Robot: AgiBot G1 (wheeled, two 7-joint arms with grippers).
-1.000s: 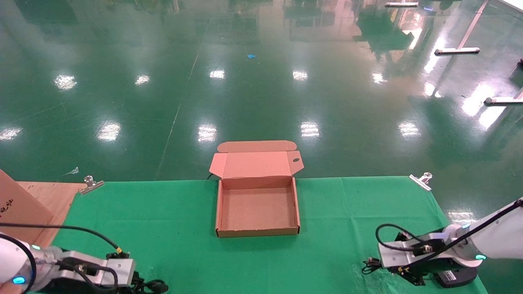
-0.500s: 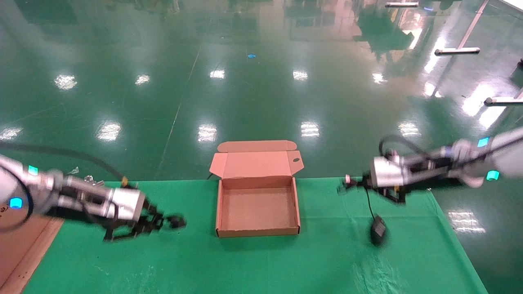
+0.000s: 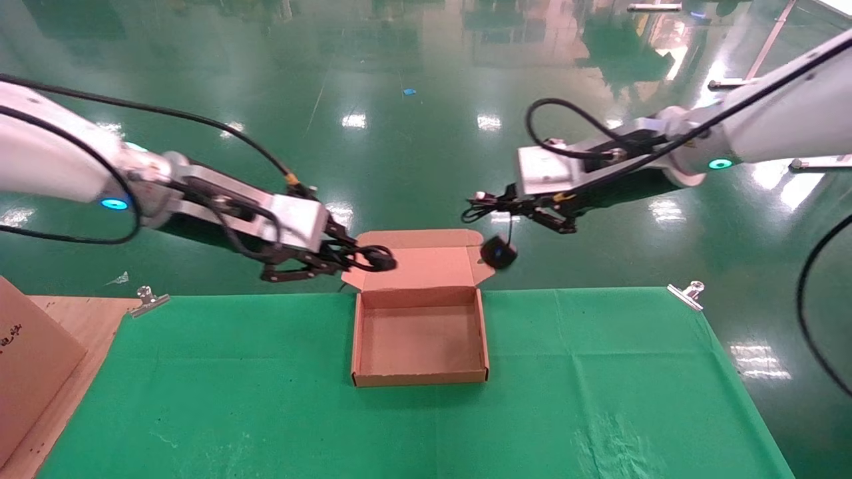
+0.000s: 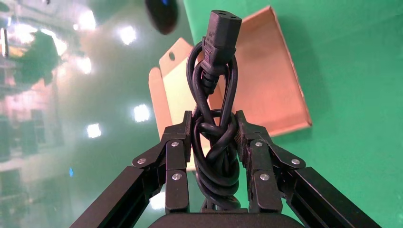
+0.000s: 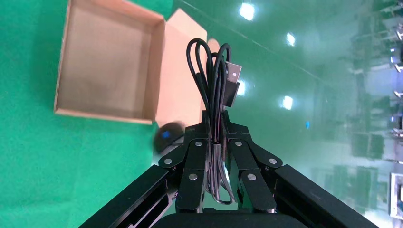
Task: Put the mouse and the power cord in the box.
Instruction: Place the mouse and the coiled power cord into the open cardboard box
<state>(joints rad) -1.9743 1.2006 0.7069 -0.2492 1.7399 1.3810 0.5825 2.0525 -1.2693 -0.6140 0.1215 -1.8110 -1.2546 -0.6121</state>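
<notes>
left gripper [image 3: 346,259]: raised off the table, at the left corner of the open lid; fingers clamped on the power cord [image 3: 373,258].
power cord: coiled bundle pinched between the left pads, chunky connector sticking out past the fingertips, over the lid's left edge.
right gripper [image 3: 496,211]: raised above the lid's right corner; fingers pressed together on the mouse's folded thin cable [image 3: 476,211].
mouse [image 3: 498,252]: hangs free below the right gripper on its cable, just off the lid's right corner flap, not touching the pads.
box [image 3: 419,379]: open on the green cloth [image 3: 599,372], between the two arms, lid tilted back past the table's far edge; tray empty.
left wrist view: shows the grip detail, cord [image 4: 216,142] knotted between both pads, three-slot connector [image 4: 222,29] at the tip; mouse [image 4: 161,14] partly in shot, beyond the lid.
right wrist view: shows cable loops [image 5: 214,80] and USB plug [image 5: 233,76] standing out of the closed fingers; mouse [image 5: 166,135] dangling beside the box's outer wall [image 5: 102,115].
head view only: both arms at once, metal clips [image 3: 685,293] at the cloth's far corners, a cardboard sheet [image 3: 26,359] at far left.
</notes>
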